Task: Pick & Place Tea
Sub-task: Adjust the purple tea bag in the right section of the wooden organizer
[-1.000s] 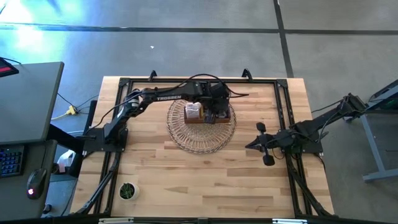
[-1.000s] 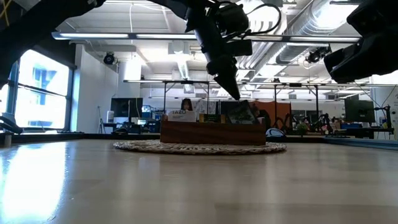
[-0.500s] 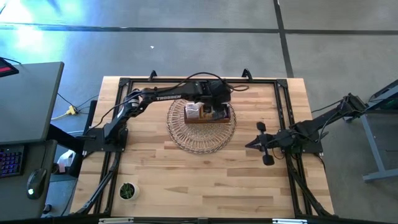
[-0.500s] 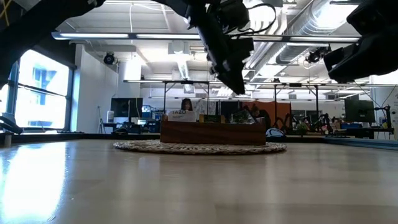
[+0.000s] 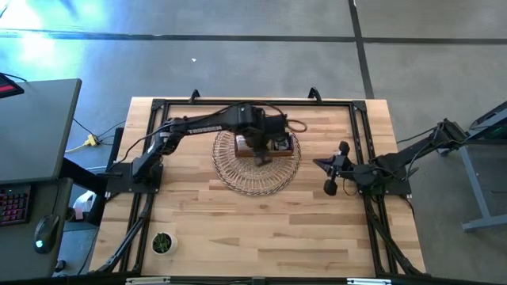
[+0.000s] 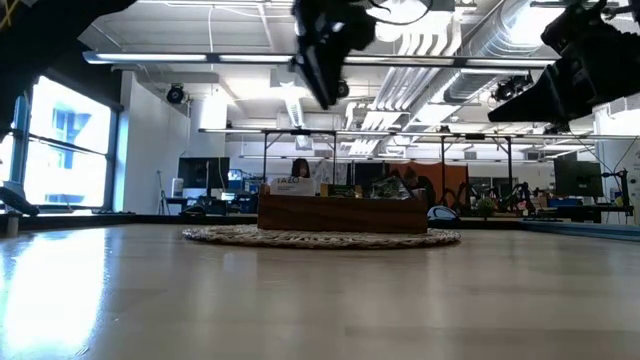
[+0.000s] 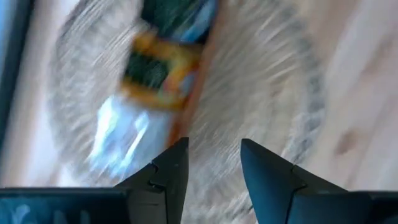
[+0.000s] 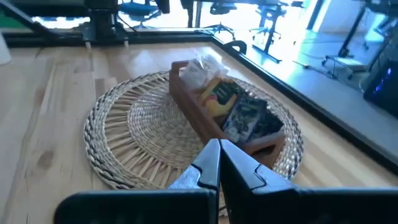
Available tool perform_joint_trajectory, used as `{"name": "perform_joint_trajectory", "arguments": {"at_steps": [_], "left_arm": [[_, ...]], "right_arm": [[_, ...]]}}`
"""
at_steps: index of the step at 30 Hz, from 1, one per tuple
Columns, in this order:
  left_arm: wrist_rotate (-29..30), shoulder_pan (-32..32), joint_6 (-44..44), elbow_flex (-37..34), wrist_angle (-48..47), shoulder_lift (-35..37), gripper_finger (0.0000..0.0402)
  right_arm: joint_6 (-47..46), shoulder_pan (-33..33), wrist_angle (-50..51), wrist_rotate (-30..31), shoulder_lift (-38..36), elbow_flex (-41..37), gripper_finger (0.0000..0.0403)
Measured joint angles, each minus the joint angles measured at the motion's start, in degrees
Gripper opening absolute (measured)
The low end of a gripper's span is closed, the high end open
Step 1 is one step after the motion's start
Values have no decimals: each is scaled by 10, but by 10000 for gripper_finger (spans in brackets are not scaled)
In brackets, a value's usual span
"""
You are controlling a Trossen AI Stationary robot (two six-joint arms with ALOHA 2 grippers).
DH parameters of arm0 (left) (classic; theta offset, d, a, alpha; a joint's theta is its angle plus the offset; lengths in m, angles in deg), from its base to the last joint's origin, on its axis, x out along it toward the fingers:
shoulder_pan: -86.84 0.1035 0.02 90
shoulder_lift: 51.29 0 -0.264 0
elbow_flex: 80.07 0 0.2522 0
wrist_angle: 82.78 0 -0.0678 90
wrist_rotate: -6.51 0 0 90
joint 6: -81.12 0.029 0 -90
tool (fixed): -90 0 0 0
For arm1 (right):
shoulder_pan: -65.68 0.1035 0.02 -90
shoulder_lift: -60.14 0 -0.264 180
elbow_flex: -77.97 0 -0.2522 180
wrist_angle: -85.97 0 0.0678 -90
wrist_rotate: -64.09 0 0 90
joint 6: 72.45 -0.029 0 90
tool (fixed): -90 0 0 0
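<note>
The tea sachets stand on edge in a brown wooden box (image 5: 279, 152) on a flat woven basket (image 5: 253, 180). The right wrist view shows white sachets (image 8: 202, 65), orange ones (image 8: 217, 96) and dark ones (image 8: 249, 118). My left gripper (image 5: 260, 153) hangs open high above the box's middle (image 6: 340, 213); in its own view the fingers (image 7: 171, 168) hold nothing and the sachets below (image 7: 158, 68) are blurred. My right gripper (image 8: 219, 163) is shut and empty. It hovers to the right of the basket (image 5: 321, 164) and points toward it.
A small potted plant (image 5: 162, 243) stands near the table's near left corner. A black frame (image 5: 360, 119) runs along the table's edges. Bare wood lies between the basket and the near edge (image 5: 261, 229). Desks and screens fill the room beyond the table (image 6: 500, 190).
My left gripper has risen from the right end of the box, where its tips were down at a dark sachet. It has swung toward the table's left and is now over the box's middle. My right gripper has turned about and shifted slightly toward the far edge.
</note>
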Motion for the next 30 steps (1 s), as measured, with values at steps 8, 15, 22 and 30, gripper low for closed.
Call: {"name": "perform_joint_trajectory", "arguments": {"at_steps": [8, 15, 22, 30], "left_arm": [[62, -52, -62, -25, -67, 60, 142], [94, -101, -103, -106, -63, 161, 142], [161, -183, -275, -385, -63, 353, 142], [176, -251, -323, -761, 305, 540, 142]], "right_arm": [[-49, 0, -111, 11, 57, -52, 1], [-63, 0, -181, -25, 115, -56, 1], [-74, 1, -229, -44, 159, -56, 0], [-30, -42, -317, -36, 199, -31, 0]]}}
